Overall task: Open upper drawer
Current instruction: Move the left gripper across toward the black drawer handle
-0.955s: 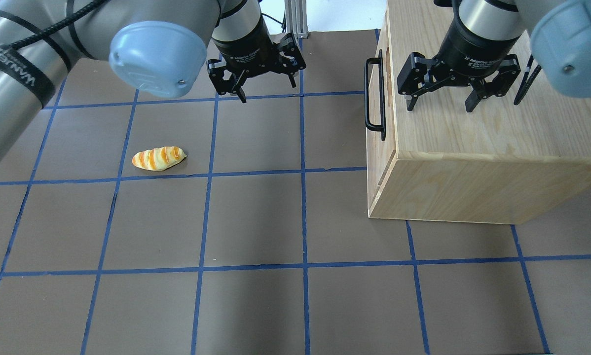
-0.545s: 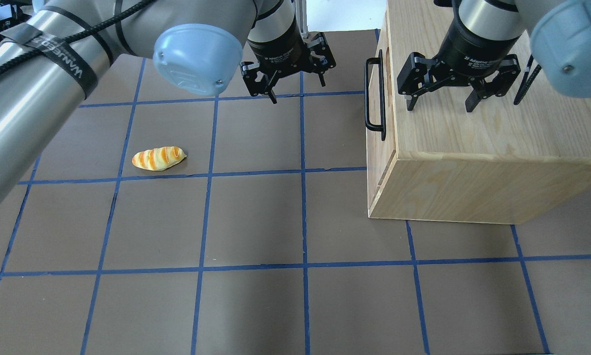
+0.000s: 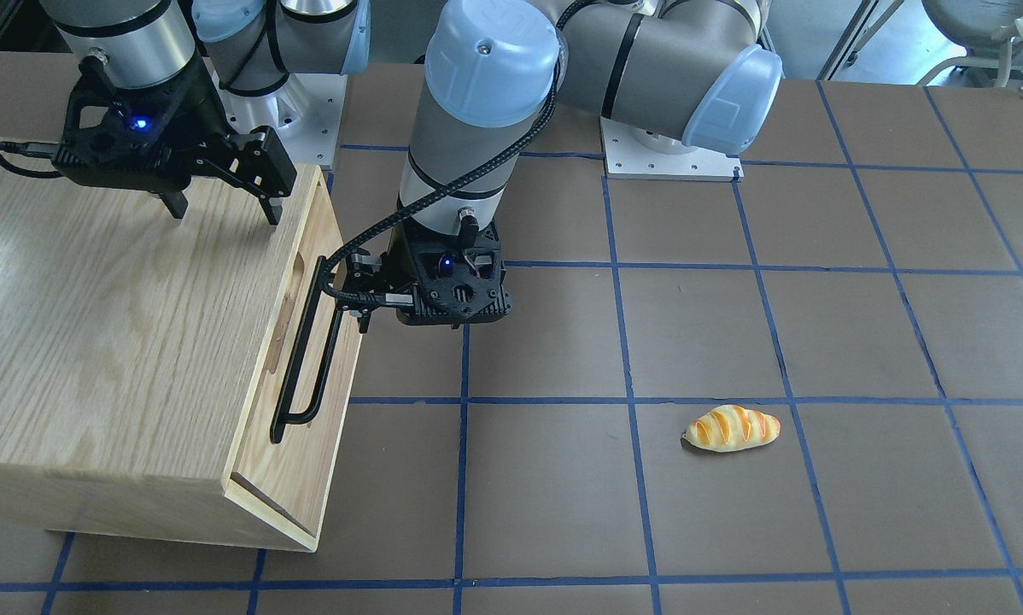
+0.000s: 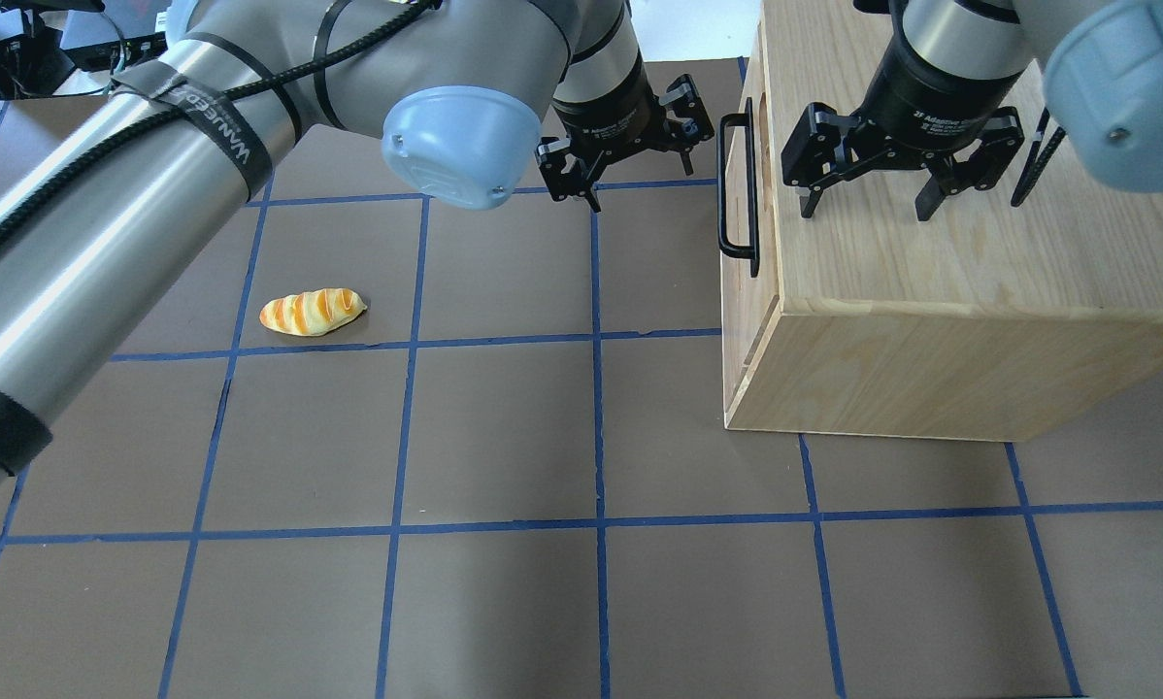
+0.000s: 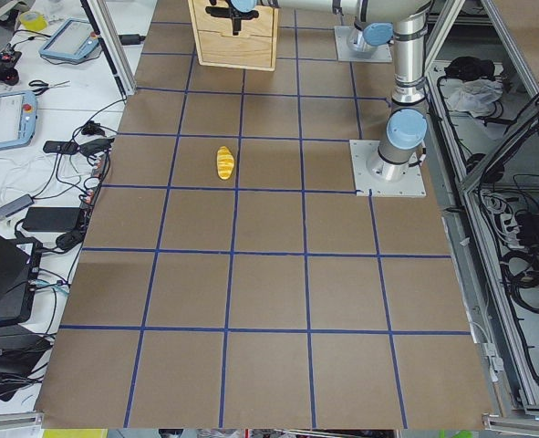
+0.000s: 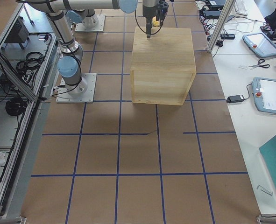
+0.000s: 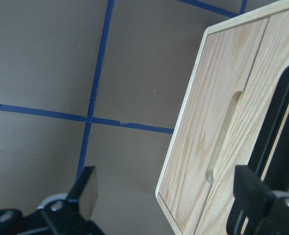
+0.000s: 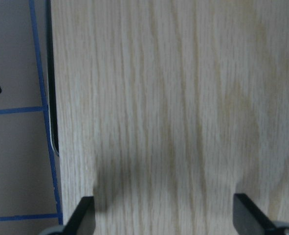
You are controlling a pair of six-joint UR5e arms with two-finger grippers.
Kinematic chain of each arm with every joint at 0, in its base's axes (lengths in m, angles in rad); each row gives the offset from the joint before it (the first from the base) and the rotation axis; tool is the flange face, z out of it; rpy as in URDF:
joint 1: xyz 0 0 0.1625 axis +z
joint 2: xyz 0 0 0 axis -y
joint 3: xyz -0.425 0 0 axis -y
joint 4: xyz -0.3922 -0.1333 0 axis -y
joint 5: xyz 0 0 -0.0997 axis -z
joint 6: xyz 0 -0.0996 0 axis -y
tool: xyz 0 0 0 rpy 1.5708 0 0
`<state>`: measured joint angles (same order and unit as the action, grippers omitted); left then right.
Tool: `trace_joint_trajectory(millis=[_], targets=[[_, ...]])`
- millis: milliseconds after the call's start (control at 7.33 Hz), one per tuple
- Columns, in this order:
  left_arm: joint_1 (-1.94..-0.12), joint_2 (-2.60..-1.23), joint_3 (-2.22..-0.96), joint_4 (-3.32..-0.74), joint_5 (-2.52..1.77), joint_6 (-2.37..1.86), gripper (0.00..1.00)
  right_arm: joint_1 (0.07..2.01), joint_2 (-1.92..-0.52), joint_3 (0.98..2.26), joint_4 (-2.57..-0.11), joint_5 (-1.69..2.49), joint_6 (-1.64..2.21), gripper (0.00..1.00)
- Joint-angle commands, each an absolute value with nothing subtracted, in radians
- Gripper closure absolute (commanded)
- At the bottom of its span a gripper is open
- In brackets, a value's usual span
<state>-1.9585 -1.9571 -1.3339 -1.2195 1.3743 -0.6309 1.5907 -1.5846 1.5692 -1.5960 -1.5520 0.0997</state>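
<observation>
The upper drawer is a light oak front with a long black bar handle over an oval recess, and it sits flush in the oak cabinet. In the overhead view the handle is on the cabinet's left face. My left gripper is open and empty, close beside the handle and apart from it. It also shows in the front view. In the left wrist view the handle runs just behind one finger. My right gripper is open and hovers over the cabinet top.
A striped orange bread roll lies on the brown mat with its blue tape grid, well left of the cabinet. It also shows in the front view. The cabinet fills the table's far right side.
My left arm has swung right across the mat, bringing its open gripper close to the drawer handle. The right gripper, the cabinet and the bread have not moved.
</observation>
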Motion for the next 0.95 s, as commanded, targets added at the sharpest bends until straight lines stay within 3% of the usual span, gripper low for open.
trace_joint_trajectory(millis=[0, 818], targets=[[-1.977, -1.977, -1.333, -1.187, 1.371, -0.646, 0.0, 1.591, -1.585, 1.569, -1.595, -1.552, 0.1, 0.0], [-1.996, -2.011, -1.333, -1.149, 1.344, -0.657, 0.0, 1.591, -1.585, 1.569, -1.595, -1.552, 0.1, 0.0]])
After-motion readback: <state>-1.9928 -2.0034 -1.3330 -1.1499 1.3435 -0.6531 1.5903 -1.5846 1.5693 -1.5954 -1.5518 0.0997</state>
